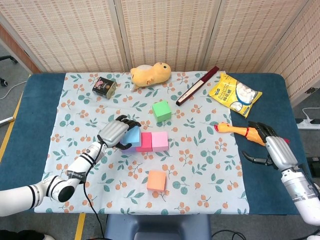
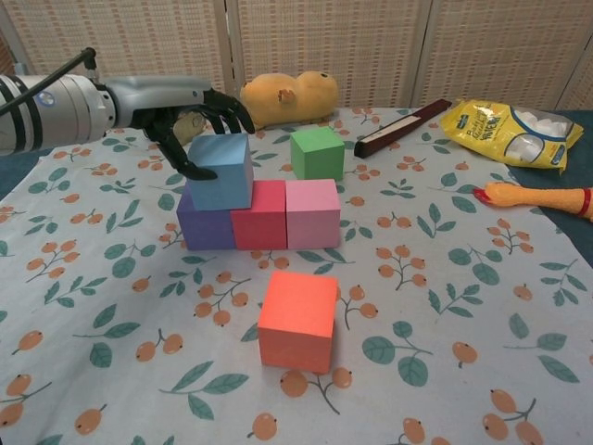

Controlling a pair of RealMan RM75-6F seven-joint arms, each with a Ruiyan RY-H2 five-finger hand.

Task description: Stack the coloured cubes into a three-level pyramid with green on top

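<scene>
left hand (image 2: 190, 111): silver back | black fingers (image 2: 233, 108) | white forearm, black bands

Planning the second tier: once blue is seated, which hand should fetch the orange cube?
Left, probably. The left hand grips the blue cube on the base row, and the orange cube lies just in front of that row. The right hand sits at the table's far right edge by the rubber chicken.

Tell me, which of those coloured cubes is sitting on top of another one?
The blue cube, held by the left hand. It rests on the purple cube; the others sit on the cloth.
</scene>
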